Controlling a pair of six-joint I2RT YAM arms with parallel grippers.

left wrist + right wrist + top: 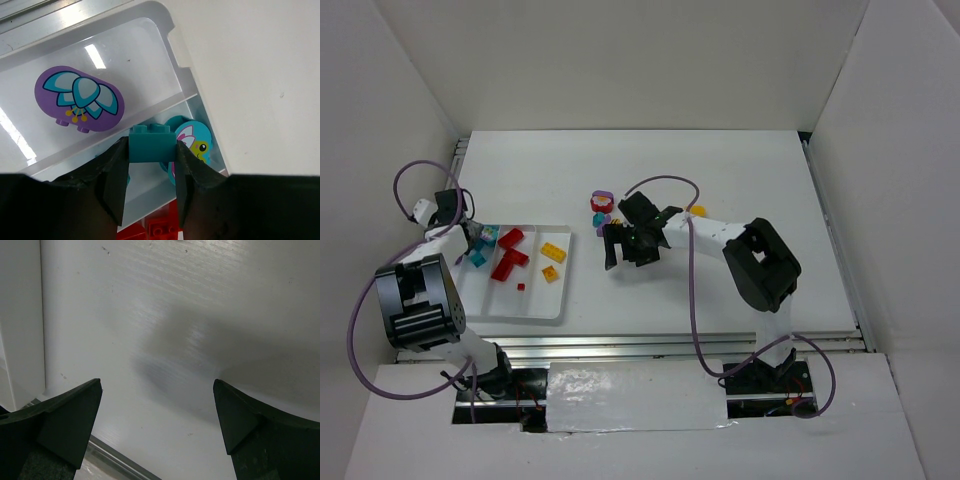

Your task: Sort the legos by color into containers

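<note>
Top view: we list a white tray (515, 305) at left, with red bricks (510, 258) and yellow bricks (553, 255) in separate compartments. The left gripper (477, 247) is over its left end, and the right gripper (628, 245) is over the table (740, 170) near some loose bricks (601, 208). Left wrist view: jaws clamped on a teal brick (151, 144), held above the compartment where a teal round piece (196, 137) lies. A purple rounded piece (79, 99) lies in the neighbouring compartment. Right wrist view: jaws spread wide, holding nothing.
</note>
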